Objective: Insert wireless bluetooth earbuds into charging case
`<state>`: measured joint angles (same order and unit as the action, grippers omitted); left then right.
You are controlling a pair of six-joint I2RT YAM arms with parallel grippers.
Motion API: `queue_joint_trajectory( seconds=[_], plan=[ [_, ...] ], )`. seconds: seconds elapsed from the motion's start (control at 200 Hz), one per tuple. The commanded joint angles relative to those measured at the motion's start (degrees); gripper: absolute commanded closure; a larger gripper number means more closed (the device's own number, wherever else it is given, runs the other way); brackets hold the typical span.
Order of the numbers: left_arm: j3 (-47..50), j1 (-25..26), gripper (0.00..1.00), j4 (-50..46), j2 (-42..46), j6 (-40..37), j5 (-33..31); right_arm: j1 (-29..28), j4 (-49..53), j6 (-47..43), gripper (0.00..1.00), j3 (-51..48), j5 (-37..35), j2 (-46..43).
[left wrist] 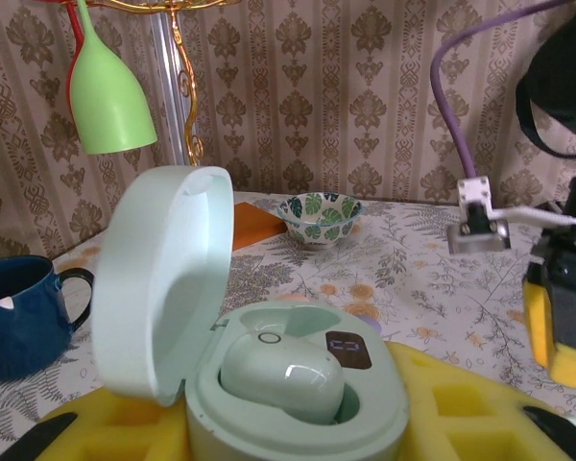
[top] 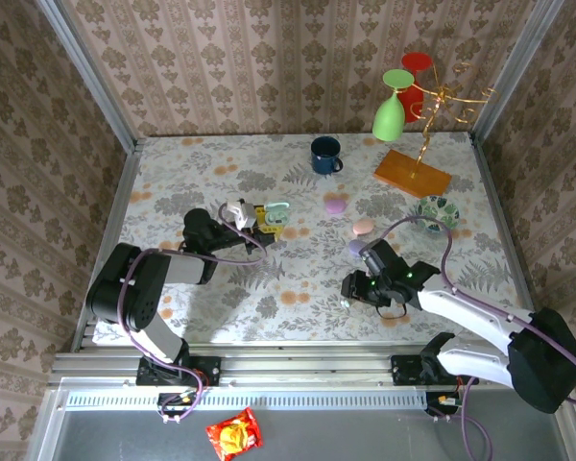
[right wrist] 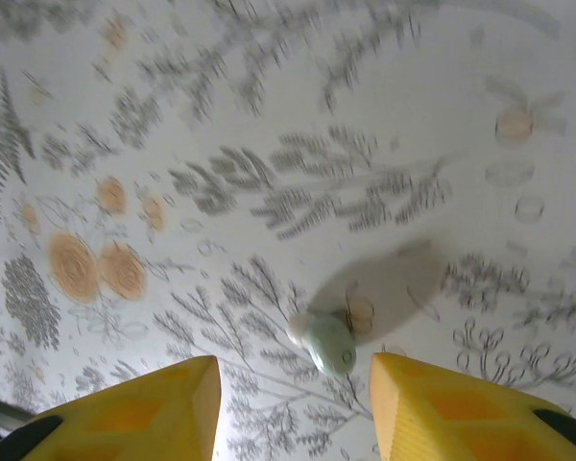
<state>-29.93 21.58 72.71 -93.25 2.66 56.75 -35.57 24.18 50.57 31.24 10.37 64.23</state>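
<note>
**Hardly any lettering to read**

The one sign is on the charging case [left wrist: 298, 437]: a small dark display [left wrist: 348, 349] beside the seated bud glows with two purple bracket-like segments, too blurred to tell which digits they form. A red and yellow snack packet [top: 234, 434] lies below the counter's near rail, its print too small to make out.

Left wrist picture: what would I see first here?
The open mint-green plastic charging case pops out, lid up with one pale green earbud inside, gripped by the left gripper. In the right wrist view, a second pale green earbud lies on the floral table below the open right gripper.
</note>
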Motion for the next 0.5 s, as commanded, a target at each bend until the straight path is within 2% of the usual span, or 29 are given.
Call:
queue_joint_trajectory(
  seconds=[0.0,0.495],
  plan=[
    [0.8,-0.3,0.61,1.8,1.1,-0.2,0.8,0.0,-2.6,4.9,0.54,-2.6,6.2,0.5],
    [1.7,-0.3,0.61,1.8,2.0,-1.5,-0.3,-0.5,-10.7,6.0,0.53,-3.1,9.3,8.2]
  ],
)
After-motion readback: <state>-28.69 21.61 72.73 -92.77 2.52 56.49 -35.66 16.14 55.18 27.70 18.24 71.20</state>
